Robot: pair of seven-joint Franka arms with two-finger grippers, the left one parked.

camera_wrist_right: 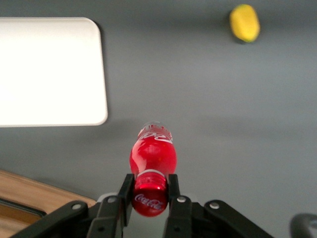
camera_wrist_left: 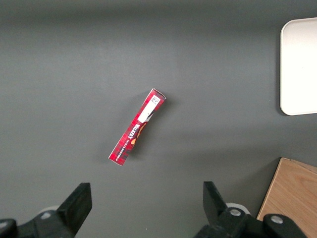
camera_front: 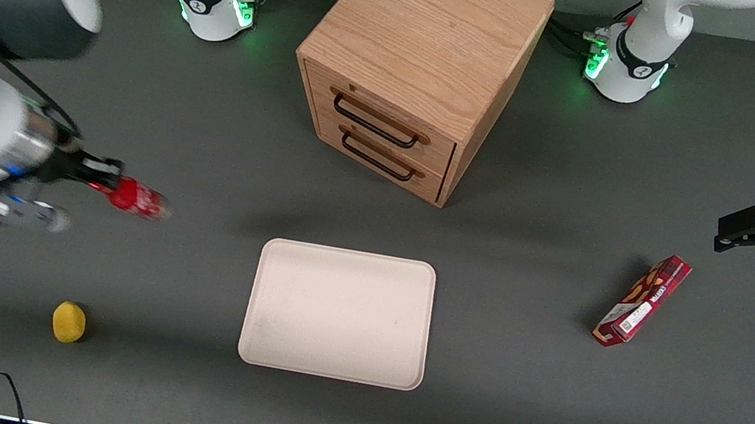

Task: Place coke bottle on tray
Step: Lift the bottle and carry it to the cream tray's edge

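The hand (camera_wrist_right: pixel 149 196) holds the coke bottle (camera_wrist_right: pixel 152 158) by its neck and cap, with the two dark fingers (camera_wrist_right: pixel 173 191) pressed on both sides of the red cap. In the front view the bottle (camera_front: pixel 135 198) is lifted above the table (camera_front: pixel 204 135), toward the working arm's end, and it points roughly sideways toward the tray (camera_front: pixel 339 313), which is still well apart from it. I think the grip on the narrow neck is chosen because the body is round and smooth and could slip; the cap gives a small ridge for the fingers.

The bottle is glossy red plastic with white script and a clear base (the base looks a little blurred). The tray is flat, cream-beige, matte, with rounded corners and a low rim, and nothing lies on it. It sits in front of the wooden cabinet (camera_front: pixel 419 64), whose two drawers have dark metal handles. A small yellow round thing (camera_front: pixel 68 321) lies nearer to the front camera than the bottle, and a red snack box (camera_front: pixel 642 301) lies toward the parked arm's end.
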